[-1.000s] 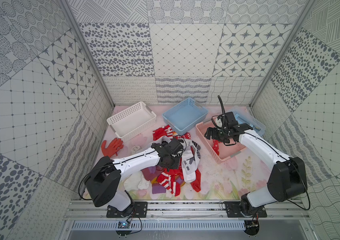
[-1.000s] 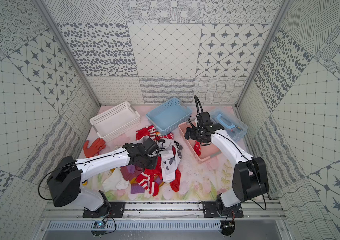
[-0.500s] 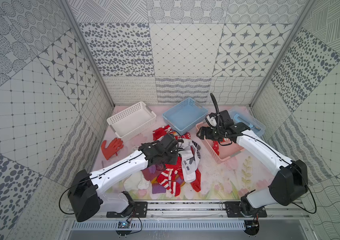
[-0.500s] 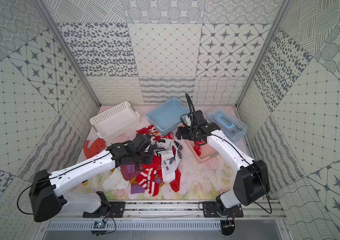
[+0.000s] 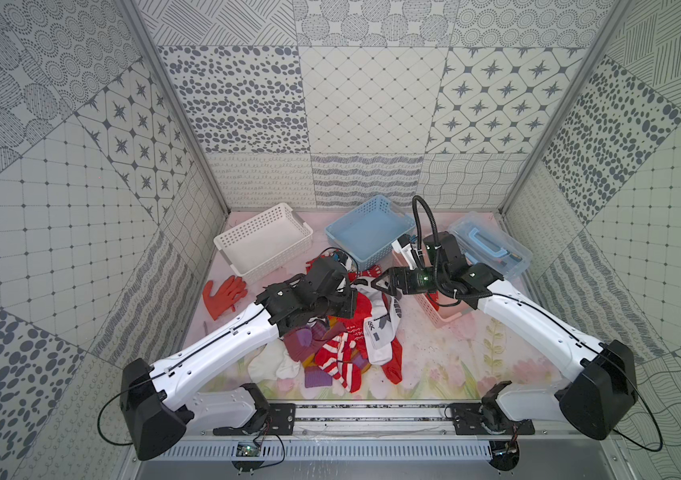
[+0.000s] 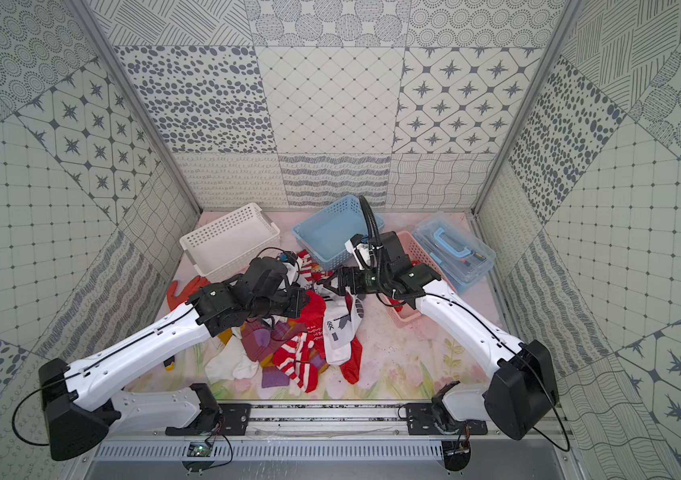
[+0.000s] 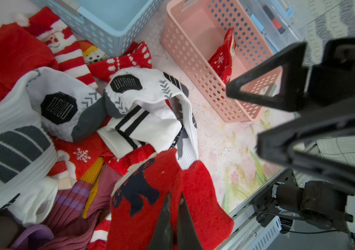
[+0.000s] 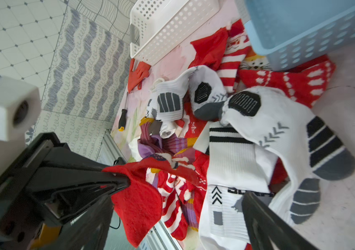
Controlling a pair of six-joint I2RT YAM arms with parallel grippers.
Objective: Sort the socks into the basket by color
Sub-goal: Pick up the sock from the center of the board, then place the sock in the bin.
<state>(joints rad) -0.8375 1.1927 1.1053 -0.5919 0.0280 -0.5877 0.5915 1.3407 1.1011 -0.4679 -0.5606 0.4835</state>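
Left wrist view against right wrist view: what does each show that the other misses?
Only the left wrist view shows the pink basket with a snowflake sock inside, and the clear box. Only the right wrist view shows the white basket, orange glove and screwdriver. Both show the blue basket, the white patterned socks and the red fuzzy sock pinched in the shut left pincer.

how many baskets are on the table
3. White basket at the back left, blue basket at the back middle, pink basket right of it, partly hidden under the right arm. The clear lidded box is not counted.
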